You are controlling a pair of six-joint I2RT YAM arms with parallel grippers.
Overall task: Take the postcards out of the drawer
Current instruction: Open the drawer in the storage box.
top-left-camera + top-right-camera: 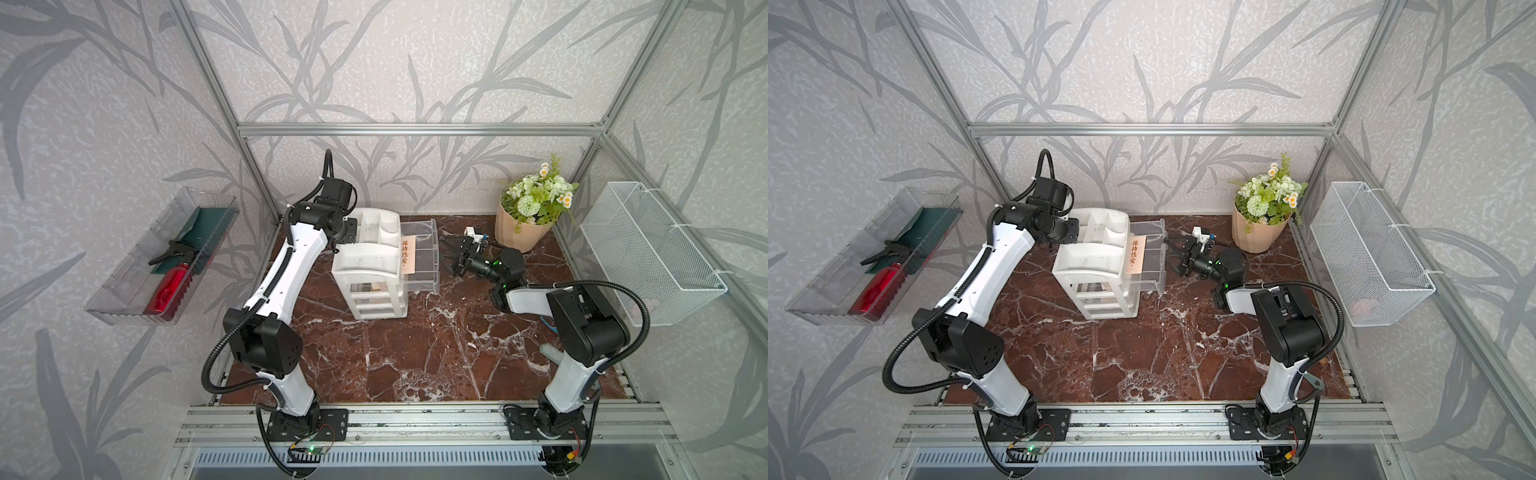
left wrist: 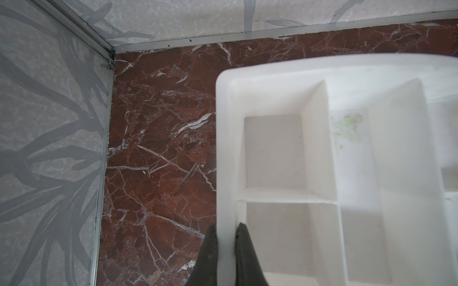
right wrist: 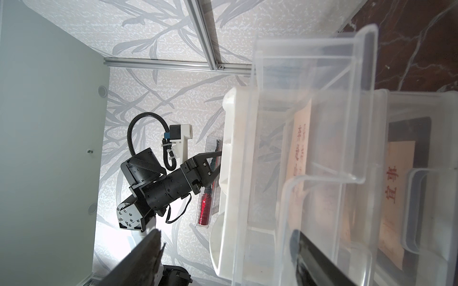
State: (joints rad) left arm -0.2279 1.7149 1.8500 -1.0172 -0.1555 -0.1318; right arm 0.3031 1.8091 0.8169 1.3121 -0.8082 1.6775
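Note:
A white drawer unit [image 1: 365, 257] stands mid-table with its clear top drawer [image 1: 424, 249] pulled out to the right. One of the postcards [image 1: 408, 254] [image 1: 1136, 254] [image 3: 301, 146], cream with dark and red characters, lies in that drawer. Another card [image 3: 394, 193] shows through the clear drawer below. My left gripper [image 2: 226, 230] [image 1: 349, 233] is shut on the rim of the unit's top tray [image 2: 223, 148]. Just off the drawer's front, my right gripper [image 1: 446, 254] [image 1: 1170, 255] [image 3: 228, 257] is open wide and holds nothing.
A flower pot [image 1: 525, 226] stands at the back right, close behind the right arm. A white wire basket [image 1: 652, 253] hangs on the right wall. On the left wall a clear tray [image 1: 124, 286] holds a red bottle [image 1: 168, 289].

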